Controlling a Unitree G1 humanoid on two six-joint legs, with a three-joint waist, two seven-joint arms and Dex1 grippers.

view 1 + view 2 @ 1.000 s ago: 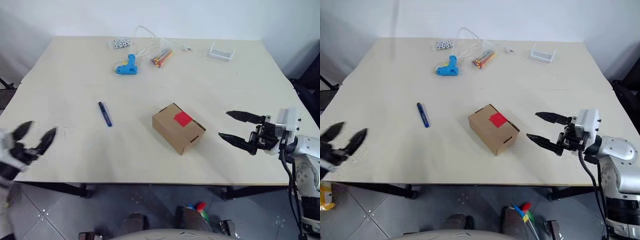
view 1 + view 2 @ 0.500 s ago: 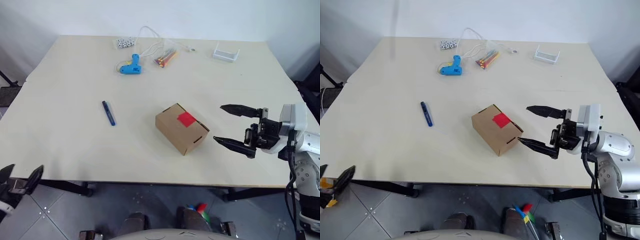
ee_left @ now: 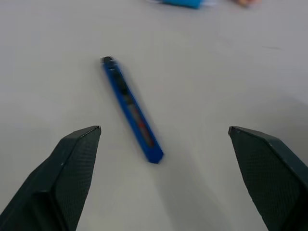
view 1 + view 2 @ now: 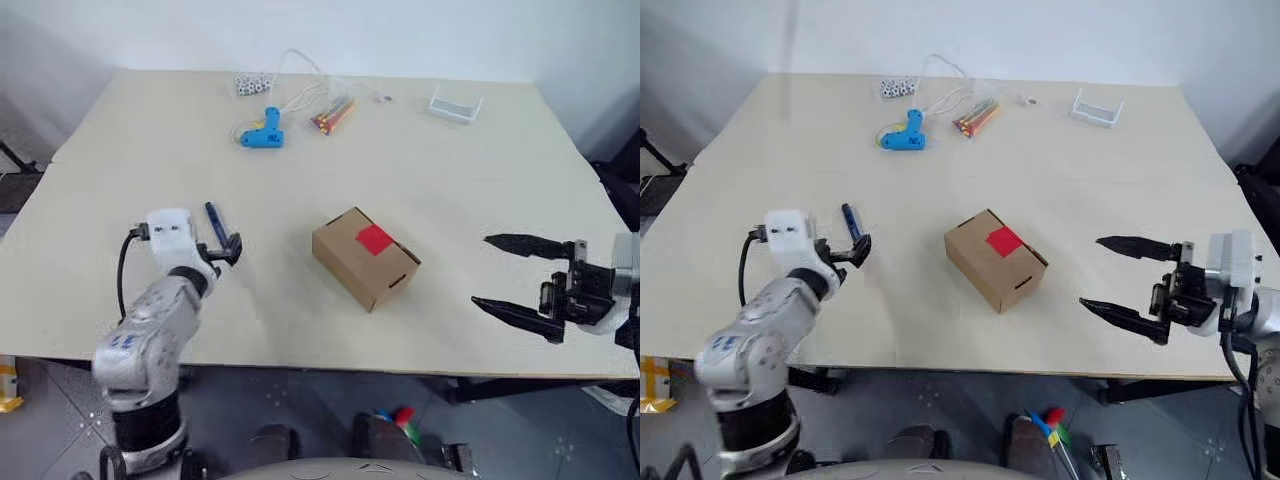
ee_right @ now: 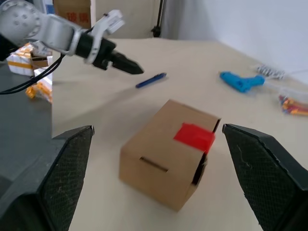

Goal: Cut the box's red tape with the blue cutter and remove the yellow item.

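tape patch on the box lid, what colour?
Bright red tape across the lid seam of the brown box; clearest in the right wrist view.

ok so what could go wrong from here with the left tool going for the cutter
1. The blue cutter lies flat and slim on the table, slanted between the open fingers of the left tool; closing down could nudge or roll it away rather than pinch it.
2. The box sits loose; the right tool is open beside it, not holding it, so cutting the red tape may shove it.
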